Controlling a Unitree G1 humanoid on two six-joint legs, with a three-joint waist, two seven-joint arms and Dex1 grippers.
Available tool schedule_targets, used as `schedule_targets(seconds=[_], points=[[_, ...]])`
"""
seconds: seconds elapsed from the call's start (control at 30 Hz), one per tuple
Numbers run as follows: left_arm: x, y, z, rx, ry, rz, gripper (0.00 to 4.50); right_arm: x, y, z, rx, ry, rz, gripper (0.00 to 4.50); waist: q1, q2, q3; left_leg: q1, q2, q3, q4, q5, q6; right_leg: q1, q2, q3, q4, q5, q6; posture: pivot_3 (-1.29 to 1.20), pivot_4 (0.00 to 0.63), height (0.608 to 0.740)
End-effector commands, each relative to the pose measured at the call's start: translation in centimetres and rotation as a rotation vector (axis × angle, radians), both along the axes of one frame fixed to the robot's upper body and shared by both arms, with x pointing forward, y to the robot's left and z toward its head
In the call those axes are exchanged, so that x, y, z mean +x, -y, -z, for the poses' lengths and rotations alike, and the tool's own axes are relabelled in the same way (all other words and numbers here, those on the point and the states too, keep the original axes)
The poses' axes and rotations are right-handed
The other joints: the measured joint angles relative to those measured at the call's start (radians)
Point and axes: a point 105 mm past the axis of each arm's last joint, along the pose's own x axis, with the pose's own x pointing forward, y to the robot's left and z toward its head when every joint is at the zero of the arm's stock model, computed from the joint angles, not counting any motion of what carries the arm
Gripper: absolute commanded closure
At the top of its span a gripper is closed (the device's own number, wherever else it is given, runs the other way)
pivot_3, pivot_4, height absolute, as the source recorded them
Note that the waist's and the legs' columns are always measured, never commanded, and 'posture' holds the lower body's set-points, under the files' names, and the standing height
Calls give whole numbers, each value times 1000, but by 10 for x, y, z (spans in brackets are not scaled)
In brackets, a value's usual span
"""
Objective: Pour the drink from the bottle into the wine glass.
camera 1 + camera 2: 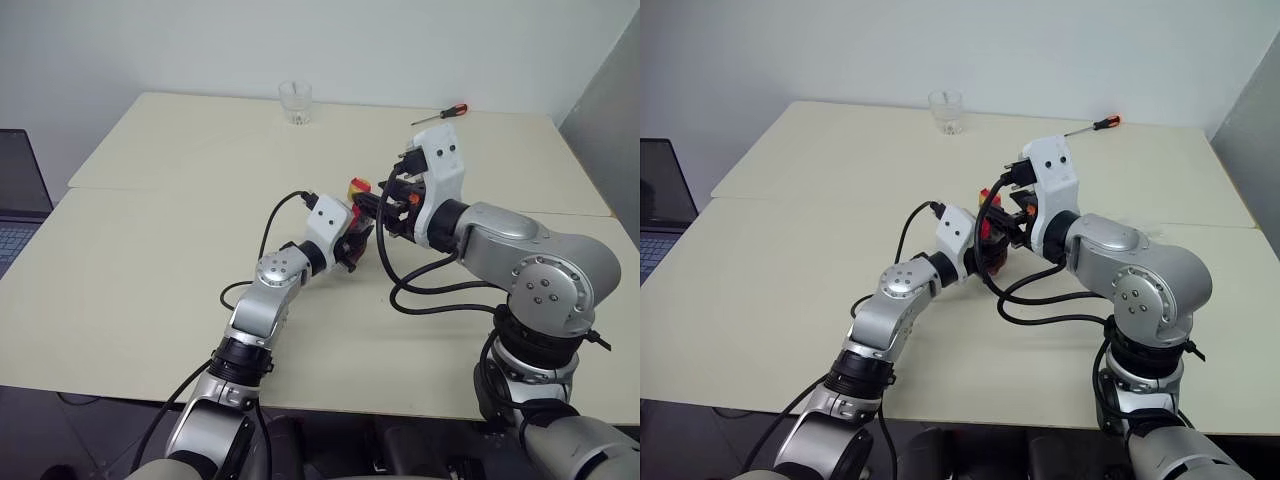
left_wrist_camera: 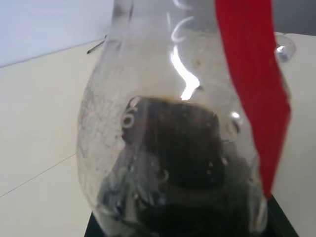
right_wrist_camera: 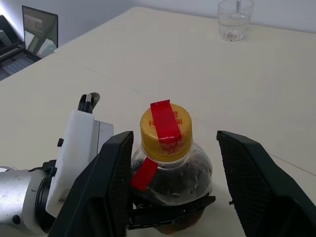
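Observation:
The bottle [image 3: 168, 163], small and clear with a yellow cap [image 3: 165, 129] and a red strip over it, stands upright above the middle of the table. Dark drink [image 2: 177, 163] fills its lower part. My left gripper [image 1: 352, 243] is shut on the bottle's body from the left. From the right, my right gripper [image 3: 175, 137] is open with one finger on each side of the cap; the right-hand finger [image 3: 252, 182] stands clear of the bottle. The wine glass is near the table's far edge.
The short clear wine glass stands near the far edge of the cream table [image 1: 150, 260]. A red-handled screwdriver [image 1: 440, 115] lies at the far right. An open laptop [image 1: 18, 200] sits off the table's left side. A grey wall panel [image 1: 610, 120] rises at right.

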Motion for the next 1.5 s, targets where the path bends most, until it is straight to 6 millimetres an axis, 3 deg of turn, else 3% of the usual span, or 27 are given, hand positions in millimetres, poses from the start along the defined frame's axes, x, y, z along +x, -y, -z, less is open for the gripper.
schedule_targets(seconds=[0.03,0.13,0.23,0.27,0.47,0.63,1.0,1.5], points=[[-9,2,-27,-36,87,65,3312,-10,16,-16,-19,78,-25,1622,0,0,0,0,0,0,0,0,0,0,0,0,0,0,0,0,150,740],[-11,-6,-37,-49,93,123,3312,-15,40,-21,-32,97,-33,1054,0,0,0,0,0,0,0,0,0,0,0,-1,-1,0,0,0,150,740],[-16,-15,-44,-44,82,231,3313,-21,58,-30,-27,116,-43,64,0,0,0,0,0,0,-1,0,0,0,0,-1,-1,0,0,0,150,740],[-19,-18,-45,-37,75,272,3313,-24,62,-32,-24,124,-50,0,-1,0,0,0,0,-1,-1,0,0,0,0,-1,-1,0,0,0,150,740],[-30,-19,-51,-64,26,438,3314,-40,52,-38,4,160,-130,0,-3,0,0,0,0,-1,-1,0,0,0,1,0,-1,0,0,0,150,740],[-43,-9,-52,-64,1,558,3314,-45,38,-40,23,171,-166,0,-1,0,0,0,0,-1,0,0,0,0,1,0,-1,0,0,0,150,740],[-35,-5,-38,17,13,528,3314,-48,8,-37,76,137,-216,0,-2,0,0,0,0,-2,0,0,0,0,1,0,-1,0,0,0,150,740],[-34,1,-31,66,48,529,3314,-37,-1,-17,116,65,-90,0,-1,0,0,0,0,-2,-1,0,0,0,1,0,-1,0,0,0,150,740]])
